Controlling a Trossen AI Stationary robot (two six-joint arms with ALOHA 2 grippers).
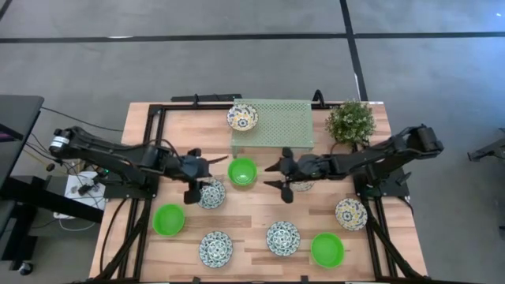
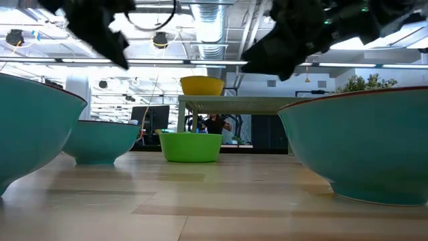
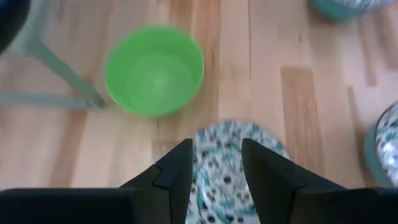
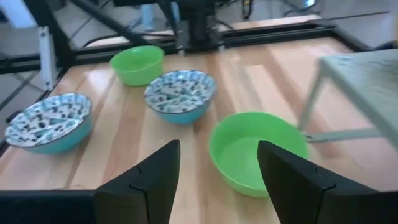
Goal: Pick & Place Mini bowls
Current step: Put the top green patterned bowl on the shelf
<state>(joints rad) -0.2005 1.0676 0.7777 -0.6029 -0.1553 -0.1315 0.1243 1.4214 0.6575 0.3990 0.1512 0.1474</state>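
Both grippers empty: I'd centre my wide right gripper [image 4: 217, 180] squarely over the green bowl's [image 4: 258, 151] rim.

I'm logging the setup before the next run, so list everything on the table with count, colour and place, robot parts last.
Green mini bowls: three, plain bright green; one at table centre in front of the rack, one front left, one front right.
Patterned mini bowls: six, four white with blue pattern, two with yellow-and-blue pattern; one on the rack, one under the left gripper, one under the right gripper, two along the front, one at right.
Mesh rack: one, pale green, back centre.
Potted plant: one, green, back right.
Table: one, light wood.
Left gripper: dark, jaws open, over a patterned bowl.
Right gripper: dark, jaws open, right of the centre green bowl.
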